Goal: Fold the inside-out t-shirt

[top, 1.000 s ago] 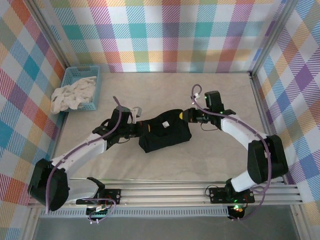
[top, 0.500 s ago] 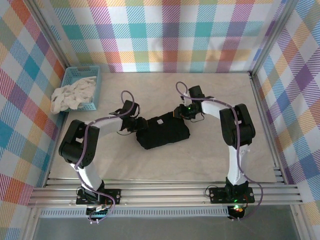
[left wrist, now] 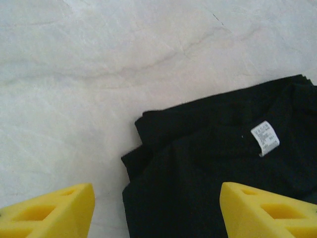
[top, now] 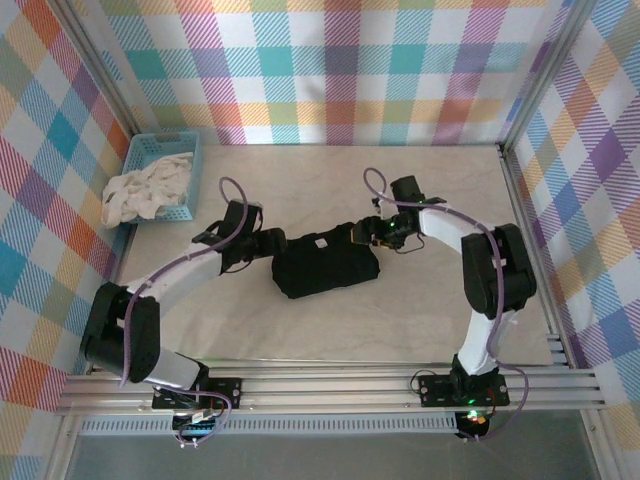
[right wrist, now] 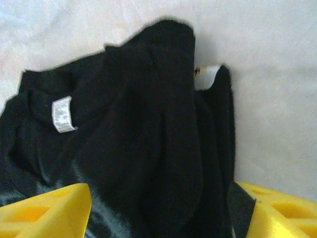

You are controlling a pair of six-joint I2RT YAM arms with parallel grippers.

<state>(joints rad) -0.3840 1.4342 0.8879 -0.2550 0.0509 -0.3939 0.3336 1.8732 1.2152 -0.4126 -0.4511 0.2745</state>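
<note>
The inside-out t-shirt (top: 328,263) lies as a compact black folded bundle in the middle of the table, with a small white label (top: 313,243) on top. My left gripper (top: 272,246) is at the bundle's left end. In the left wrist view its yellow fingers (left wrist: 49,213) stand wide apart, open, over the shirt's corner (left wrist: 198,173), holding nothing. My right gripper (top: 366,232) is at the bundle's upper right end. It is open too, and black cloth (right wrist: 148,148) lies between its yellow fingertips (right wrist: 44,208), untouched by them.
A blue basket (top: 165,138) with a white-cream cloth (top: 145,190) stands at the back left, against the checked wall. Pale tabletop (top: 450,180) runs around the bundle. An aluminium rail (top: 330,385) borders the near edge.
Both grippers have gone from shut to open and let go of the shirt. The cloth they carried now lies folded over the bundle.
</note>
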